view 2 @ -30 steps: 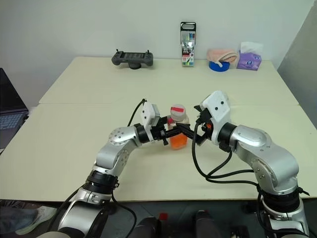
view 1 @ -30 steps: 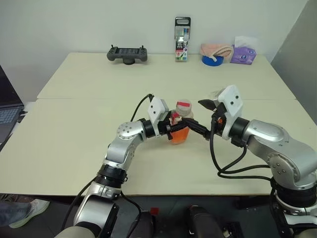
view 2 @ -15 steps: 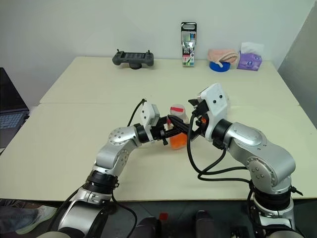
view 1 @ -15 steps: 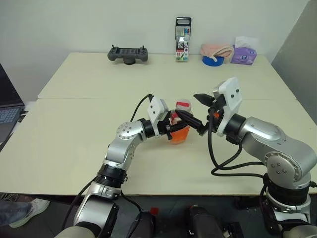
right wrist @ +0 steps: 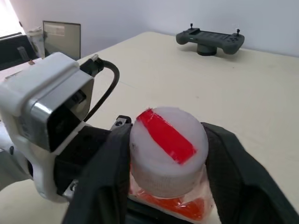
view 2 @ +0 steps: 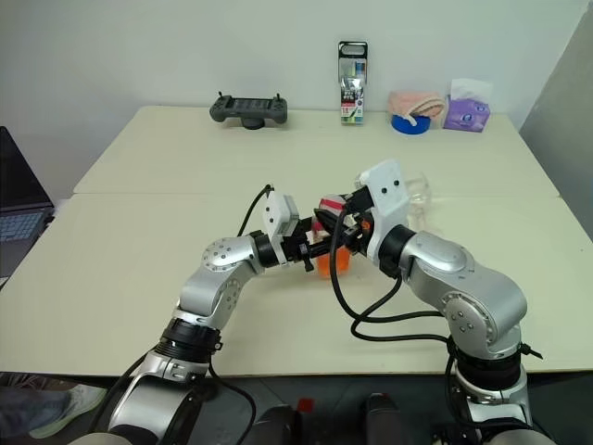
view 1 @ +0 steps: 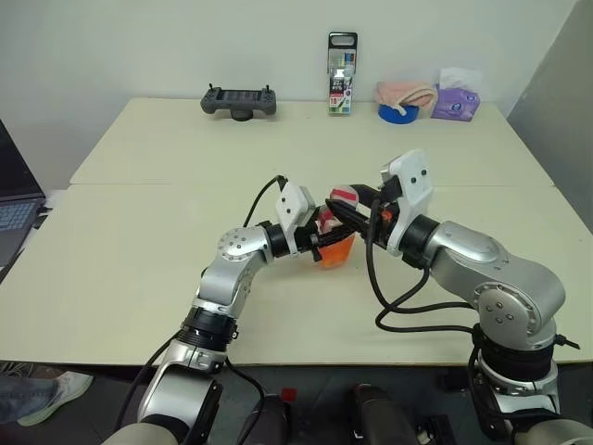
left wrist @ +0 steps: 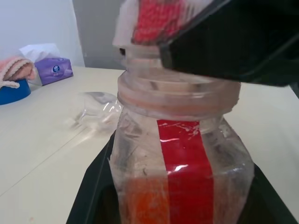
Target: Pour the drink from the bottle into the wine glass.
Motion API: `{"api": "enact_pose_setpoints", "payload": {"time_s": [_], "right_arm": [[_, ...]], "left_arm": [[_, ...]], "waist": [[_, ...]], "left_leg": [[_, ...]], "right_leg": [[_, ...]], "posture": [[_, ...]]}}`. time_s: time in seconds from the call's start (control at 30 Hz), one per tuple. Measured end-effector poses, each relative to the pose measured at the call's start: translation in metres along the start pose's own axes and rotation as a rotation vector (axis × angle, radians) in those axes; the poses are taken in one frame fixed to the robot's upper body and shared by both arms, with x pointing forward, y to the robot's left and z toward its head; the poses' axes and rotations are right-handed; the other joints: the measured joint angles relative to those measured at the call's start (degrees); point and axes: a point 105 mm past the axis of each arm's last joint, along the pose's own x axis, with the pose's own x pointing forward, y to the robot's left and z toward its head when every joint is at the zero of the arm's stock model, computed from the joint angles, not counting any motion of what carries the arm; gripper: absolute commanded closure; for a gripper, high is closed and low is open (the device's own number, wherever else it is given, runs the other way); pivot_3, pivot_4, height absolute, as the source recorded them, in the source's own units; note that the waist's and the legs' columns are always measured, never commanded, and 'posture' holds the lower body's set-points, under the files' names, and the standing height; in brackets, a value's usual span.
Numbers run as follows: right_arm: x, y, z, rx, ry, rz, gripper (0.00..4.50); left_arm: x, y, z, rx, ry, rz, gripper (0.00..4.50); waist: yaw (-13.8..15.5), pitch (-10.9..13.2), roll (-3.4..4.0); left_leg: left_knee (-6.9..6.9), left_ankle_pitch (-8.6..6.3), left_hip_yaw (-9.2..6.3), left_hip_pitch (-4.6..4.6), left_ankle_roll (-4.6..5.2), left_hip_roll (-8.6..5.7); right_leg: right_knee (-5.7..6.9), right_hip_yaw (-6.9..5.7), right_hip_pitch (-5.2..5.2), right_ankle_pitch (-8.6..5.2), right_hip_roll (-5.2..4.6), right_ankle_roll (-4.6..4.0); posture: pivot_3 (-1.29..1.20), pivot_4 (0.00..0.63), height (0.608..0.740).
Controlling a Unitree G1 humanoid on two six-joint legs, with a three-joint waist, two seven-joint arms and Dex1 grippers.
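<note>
— Cream tabletop (view 1: pixel 139 278) holds everything: left gripper (view 1: pixel 324 238) clamps the small clear squarish plastic bottle (view 1: pixel 337 243) of orange drink (view 1: pixel 336 253) mid-table.

— Right gripper (right wrist: pixel 166 177), wide a second ago, now narrows around the white-and-red cap (right wrist: pixel 167 149), ready for unscrewing. The clear stemmed wine glass (left wrist: pixel 96 109) waits just behind.

Counter (view 1: pixel 139 269) before me: cream-coloured, two slabs butted, seam running across middle. Plain pale wall (view 1: pixel 139 46) behind far edge; grey panel (view 1: pixel 565 83) at my right corner. Along far edge: dark handheld controller (view 1: pixel 238 101), tall marker pack (view 1: pixel 340 73) with black top standing upright, pink cloth (view 1: pixel 405 93) touching blue tape roll (view 1: pixel 398 113), purple tissue pack (view 1: pixel 455 102) just beside. Open laptop (view 1: pixel 14 209) off my left edge. Light even, soft.
</note>
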Motion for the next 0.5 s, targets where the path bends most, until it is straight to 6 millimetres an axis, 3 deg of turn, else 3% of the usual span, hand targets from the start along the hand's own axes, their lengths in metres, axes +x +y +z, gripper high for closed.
{"api": "enact_pose_setpoints", "payload": {"time_s": [0.23,0.37,0.5], "right_arm": [[-0.003,-0.005,0.009,-0.076,-0.008,0.078,2.74],[-0.006,-0.005,0.012,-0.163,0.016,0.286,2.76],[-0.006,-0.02,0.012,-0.248,0.068,0.401,2.76]], "left_arm": [[-0.001,0.0,-0.002,0.0,0.009,0.001,2.81],[-0.001,0.0,-0.001,0.001,0.008,0.0,2.81],[-0.001,0.0,-0.001,0.0,0.007,-0.003,2.81]], "waist": [[-0.04,0.0,0.0],[-0.09,0.0,0.0],[-0.11,0.01,0.0]], "left_leg": [[0.01,0.0,0.01,0.0,0.0,-0.01],[0.01,0.0,0.03,0.03,0.01,0.0],[0.01,0.0,0.04,0.03,0.01,0.01]], "right_leg": [[-0.03,-0.01,0.02,-0.05,0.0,0.09],[-0.04,-0.01,0.05,-0.06,0.02,0.1],[-0.03,-0.01,0.03,-0.06,0.02,0.1]], "posture": [[0.0,0.15,0.74],[0.0,0.15,0.74],[0.0,0.15,0.74]]}}
